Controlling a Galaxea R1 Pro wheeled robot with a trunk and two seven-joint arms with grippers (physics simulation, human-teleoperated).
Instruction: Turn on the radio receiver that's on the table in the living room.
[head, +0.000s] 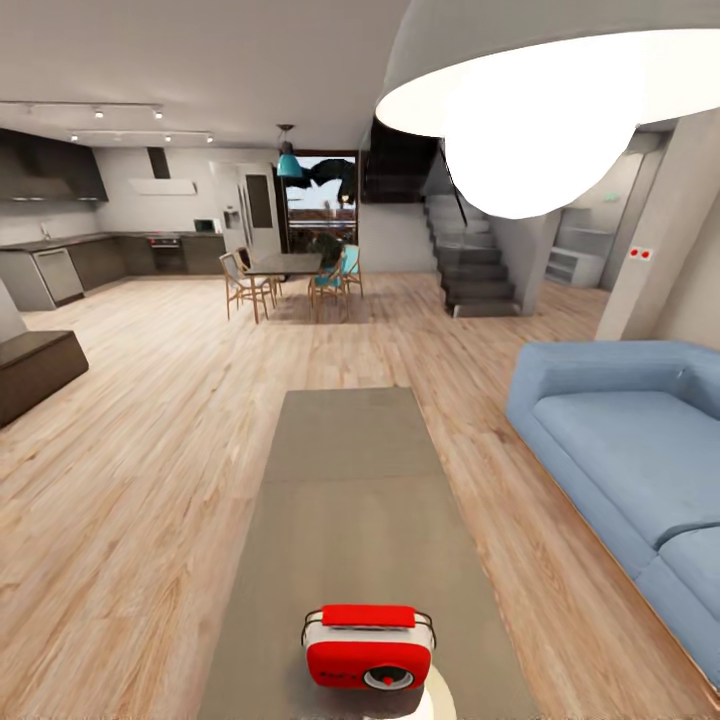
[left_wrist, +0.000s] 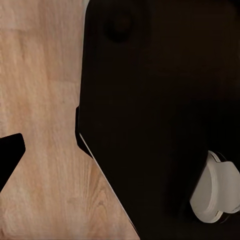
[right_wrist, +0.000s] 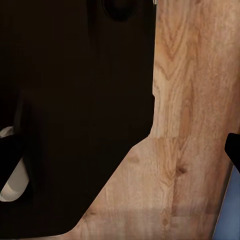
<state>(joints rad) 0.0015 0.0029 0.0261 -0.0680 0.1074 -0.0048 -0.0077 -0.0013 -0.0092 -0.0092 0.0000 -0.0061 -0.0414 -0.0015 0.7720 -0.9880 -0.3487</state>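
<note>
From my head camera I look across the living room (head: 150, 420), its light plank floor running back to a dark kitchen (head: 70, 260) and a dining table with wooden chairs (head: 285, 275), with stairs (head: 470, 265) behind on the right. A big white globe lamp (head: 540, 110) hangs close overhead and is cut off by the top edge. The light blue sofa (head: 620, 440) lines the right side and runs out of frame. The long grey-taupe table (head: 350, 480) stretches away from me down the middle, and the radio (head: 368, 647) stands on its near end, right below me, red face and round dial toward me; the small marking on its front is too blurred to read. On my wrist cameras I see mostly the robot's dark body over floorboards, with only a black fingertip at the edge of each picture, left (left_wrist: 10, 152) and right (right_wrist: 234, 150), so I cannot tell how far either gripper is open or whether it holds anything.
</note>
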